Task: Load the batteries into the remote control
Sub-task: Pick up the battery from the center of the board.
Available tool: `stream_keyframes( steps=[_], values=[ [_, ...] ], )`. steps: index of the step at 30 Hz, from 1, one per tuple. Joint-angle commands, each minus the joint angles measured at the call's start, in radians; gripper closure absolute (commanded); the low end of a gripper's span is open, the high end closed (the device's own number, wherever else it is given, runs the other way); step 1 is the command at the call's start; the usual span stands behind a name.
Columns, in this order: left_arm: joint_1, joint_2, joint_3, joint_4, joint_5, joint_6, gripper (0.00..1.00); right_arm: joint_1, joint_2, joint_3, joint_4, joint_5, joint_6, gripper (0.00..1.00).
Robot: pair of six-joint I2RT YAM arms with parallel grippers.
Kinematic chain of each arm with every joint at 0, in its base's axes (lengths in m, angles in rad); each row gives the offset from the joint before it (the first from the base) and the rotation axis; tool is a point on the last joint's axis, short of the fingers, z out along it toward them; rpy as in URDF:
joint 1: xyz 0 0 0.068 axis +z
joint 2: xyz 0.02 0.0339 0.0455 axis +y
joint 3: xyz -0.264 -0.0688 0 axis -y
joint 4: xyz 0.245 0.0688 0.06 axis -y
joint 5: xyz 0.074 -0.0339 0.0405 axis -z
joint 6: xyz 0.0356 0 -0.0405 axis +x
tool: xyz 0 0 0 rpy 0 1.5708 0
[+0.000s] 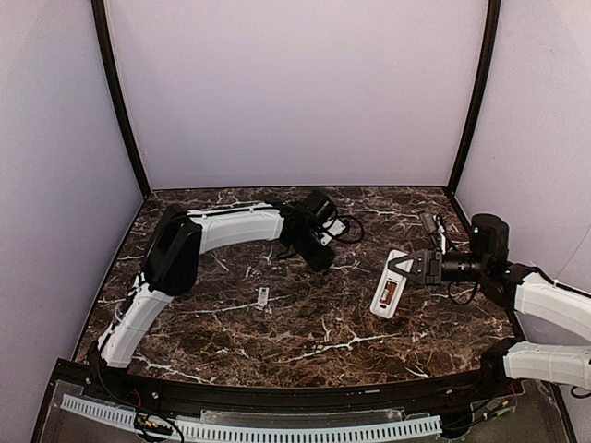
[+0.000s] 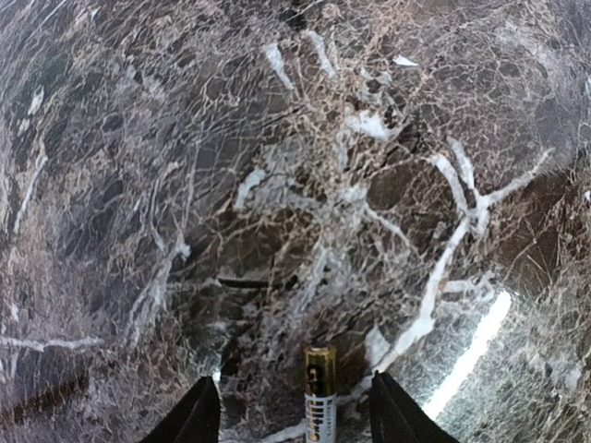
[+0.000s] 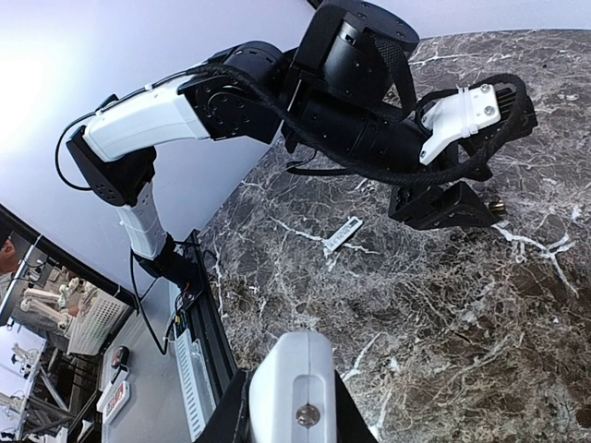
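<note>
The remote control (image 1: 389,290) is a slim white bar tilted above the table, its dark reddish recess facing up. My right gripper (image 1: 409,267) is shut on its upper end. In the right wrist view the remote control (image 3: 294,386) shows end-on between the two black fingers. A gold-and-white battery (image 2: 319,395) lies on the marble between the fingers of my left gripper (image 2: 295,380). The jaws stand apart, with a gap on each side of the battery. In the top view my left gripper (image 1: 318,256) points down at the table's middle back.
A small flat white plastic piece (image 1: 263,296) lies on the marble left of centre; it also shows as the white piece (image 3: 342,234) in the right wrist view. A small dark item (image 1: 430,222) and cables near the back right belong to my right arm. Purple walls enclose the table.
</note>
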Motion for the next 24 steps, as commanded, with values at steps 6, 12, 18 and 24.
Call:
stream_keyframes(
  steps=[6,12,18,24],
  values=[
    [-0.001,0.002,0.033,-0.094,-0.025,-0.005,0.63,-0.014,0.019,-0.001,0.015,-0.012,-0.014,1.00],
    [-0.001,0.011,0.033,-0.114,0.014,-0.016,0.81,-0.018,0.015,0.006,0.004,-0.016,-0.014,1.00],
    [-0.002,-0.003,0.041,-0.152,0.054,-0.033,0.94,-0.019,0.013,0.013,-0.015,-0.010,-0.012,1.00],
    [-0.001,-0.156,-0.085,-0.088,0.002,-0.122,1.00,-0.019,0.057,0.065,-0.060,0.054,-0.056,1.00]
  ],
)
